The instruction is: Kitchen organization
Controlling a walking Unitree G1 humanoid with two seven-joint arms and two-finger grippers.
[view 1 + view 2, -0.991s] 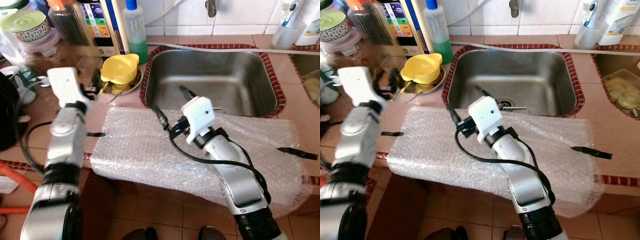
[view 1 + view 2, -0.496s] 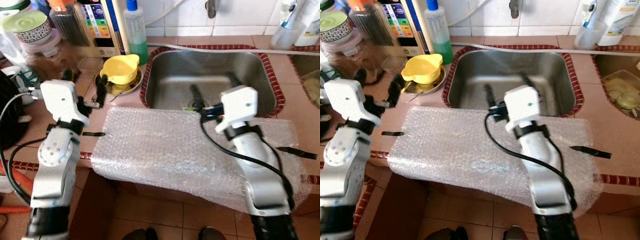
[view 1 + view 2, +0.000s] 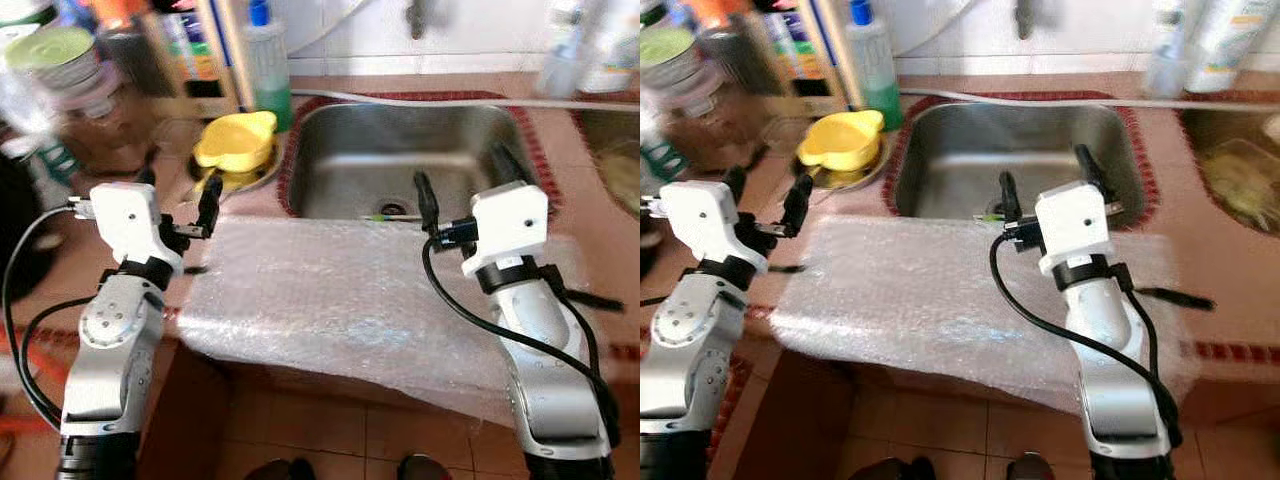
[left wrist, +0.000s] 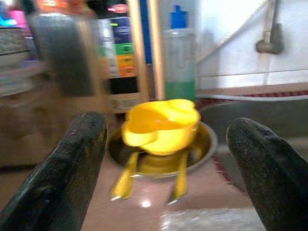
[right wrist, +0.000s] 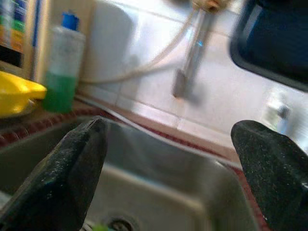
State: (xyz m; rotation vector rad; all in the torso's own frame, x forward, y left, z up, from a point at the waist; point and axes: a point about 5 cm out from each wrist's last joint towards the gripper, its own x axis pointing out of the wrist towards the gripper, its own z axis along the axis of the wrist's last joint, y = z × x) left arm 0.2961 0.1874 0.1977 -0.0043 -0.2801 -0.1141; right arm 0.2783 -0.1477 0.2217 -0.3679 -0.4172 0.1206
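A sheet of bubble wrap [image 3: 330, 290] lies across the counter's front edge, before the steel sink [image 3: 340, 160]. A yellow cup [image 3: 235, 140] sits in a metal bowl [image 3: 262, 172] to the sink's left. My left gripper [image 3: 180, 180] hovers open over the sheet's left end, pointing at the yellow cup [image 4: 161, 122]. Above the sheet's back edge, my right gripper [image 3: 465, 185] is open and faces the sink [image 5: 159, 178]. Neither gripper holds anything.
A green soap bottle [image 3: 268, 60] stands behind the bowl, with jars and boxes [image 3: 130, 70] crowding the back left. A tap [image 3: 418, 15] hangs over the sink. A black tape strip [image 3: 1175, 296] lies on the sheet's right end. A second basin [image 3: 1240, 180] is at the far right.
My right gripper has swung from the middle of the sheet to the right, up to the sink's front edge. The left gripper has turned toward the yellow cup. The view is blurred.
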